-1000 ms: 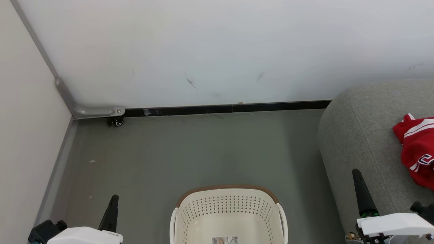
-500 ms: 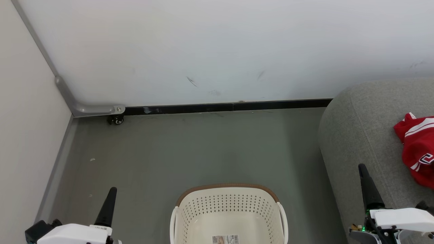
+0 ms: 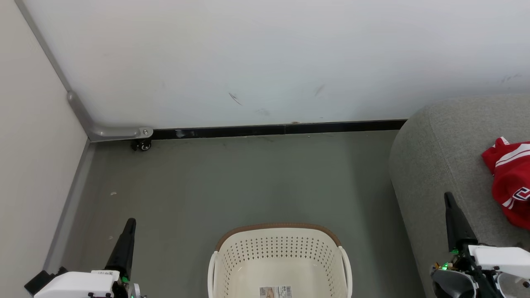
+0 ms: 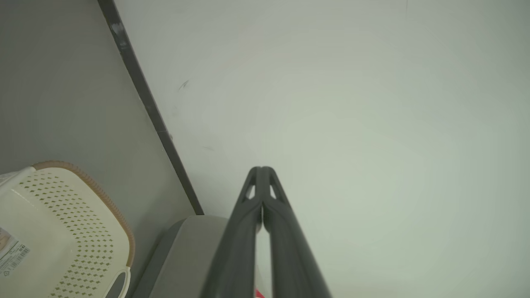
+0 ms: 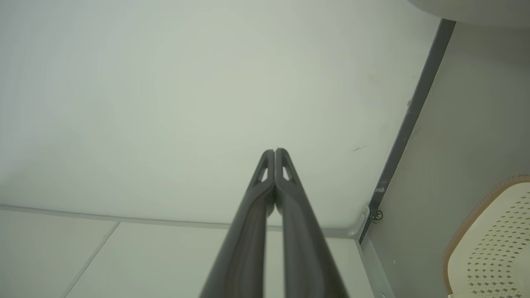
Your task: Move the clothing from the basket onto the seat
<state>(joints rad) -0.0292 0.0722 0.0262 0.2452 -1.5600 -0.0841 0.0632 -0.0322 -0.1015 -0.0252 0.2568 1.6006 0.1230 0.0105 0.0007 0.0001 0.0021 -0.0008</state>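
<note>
On the seat (image 3: 434, 165), toward its right side and cut off by the frame, lies the clothing (image 3: 511, 182): a crumpled red heap with white stripes, resting wholly on the grey cushion and well apart from the basket (image 3: 277, 227). The basket stands on the floor (image 3: 248, 186) just beside the seat's left edge. Its perforated wall and the part of its bottom that shows hold no clothing, so I judge the move not yet made; its near end is out of frame.

The left fingers (image 3: 124, 244) are pressed together with nothing between them and hang over the floor left of the basket. The right fingers (image 3: 455, 223) are likewise closed and empty, over the seat's front left corner and near the clothing without touching it. Both wrist views show each pair meeting at the tips.

The clothing looks light, limp and thin. It should sag and trail when lifted and may slide a little on itself. A pinch on a raised fold near the middle of the heap would gather the most cloth; a grip on a striped edge would likely let the rest unroll.

A dark, white-outlined letter shows on the clothing at the frame edge, too cropped to read. The label (image 3: 275, 292) on the basket's bottom carries a barcode and print too small to read.
</note>
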